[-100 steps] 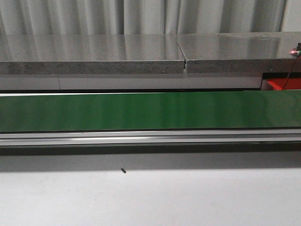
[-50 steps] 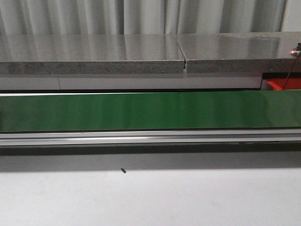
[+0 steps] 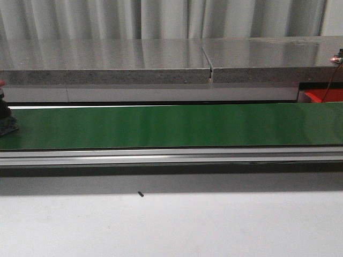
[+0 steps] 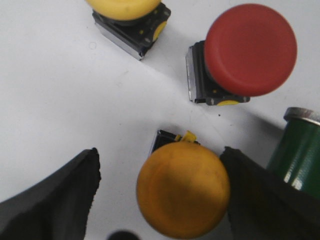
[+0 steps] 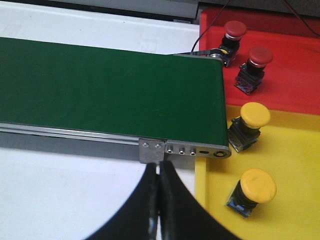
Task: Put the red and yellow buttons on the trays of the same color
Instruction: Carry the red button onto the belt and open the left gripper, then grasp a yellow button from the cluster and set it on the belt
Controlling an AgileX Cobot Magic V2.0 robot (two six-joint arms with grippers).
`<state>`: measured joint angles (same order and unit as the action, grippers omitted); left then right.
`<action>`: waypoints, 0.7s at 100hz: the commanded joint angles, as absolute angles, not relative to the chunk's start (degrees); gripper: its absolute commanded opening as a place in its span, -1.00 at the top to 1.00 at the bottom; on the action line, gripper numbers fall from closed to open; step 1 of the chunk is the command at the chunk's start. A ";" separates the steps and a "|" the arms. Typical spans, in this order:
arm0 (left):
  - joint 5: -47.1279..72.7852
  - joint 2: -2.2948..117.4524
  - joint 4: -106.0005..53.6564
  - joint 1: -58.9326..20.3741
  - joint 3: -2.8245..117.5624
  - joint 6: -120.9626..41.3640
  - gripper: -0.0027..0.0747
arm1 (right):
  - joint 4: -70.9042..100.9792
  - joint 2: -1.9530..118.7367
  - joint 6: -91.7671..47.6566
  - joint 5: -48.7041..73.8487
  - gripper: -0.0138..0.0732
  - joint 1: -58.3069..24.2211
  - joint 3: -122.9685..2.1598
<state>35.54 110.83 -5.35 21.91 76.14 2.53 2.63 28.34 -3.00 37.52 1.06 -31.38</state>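
A button (image 3: 6,115), perhaps red-capped, has entered the belt (image 3: 171,126).

L gripper (image 4: 160,195): jaws spread wide, dark pads (image 4: 60,195) at each side, pointing down at the surface at a slight tilt. R gripper (image 5: 159,200): fingertips pressed together, nothing between them, tilted fwd and down. Neither arm shows in front view.

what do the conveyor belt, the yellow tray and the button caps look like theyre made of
Conveyor belt: matte green rubber or PVC, by its even, soft sheen. Yellow tray: probably moulded plastic, smooth and uniformly coloured. Orange-yellow button and red button caps: smooth, slightly scuffed plastic.
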 commanded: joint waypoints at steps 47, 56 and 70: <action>33.98 103.54 -4.40 21.97 77.08 3.17 0.53 | 2.39 28.38 -3.57 33.64 0.84 0.96 -32.87; 34.46 99.74 -3.40 21.97 76.60 3.17 0.53 | 2.39 28.38 -3.57 33.64 0.84 0.96 -32.87; 36.39 93.56 -2.34 21.97 76.50 3.17 0.53 | 2.39 28.38 -3.57 33.64 0.84 0.96 -32.87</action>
<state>37.10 99.79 -3.09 21.91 75.23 2.62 2.63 28.34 -3.00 37.52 1.06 -31.38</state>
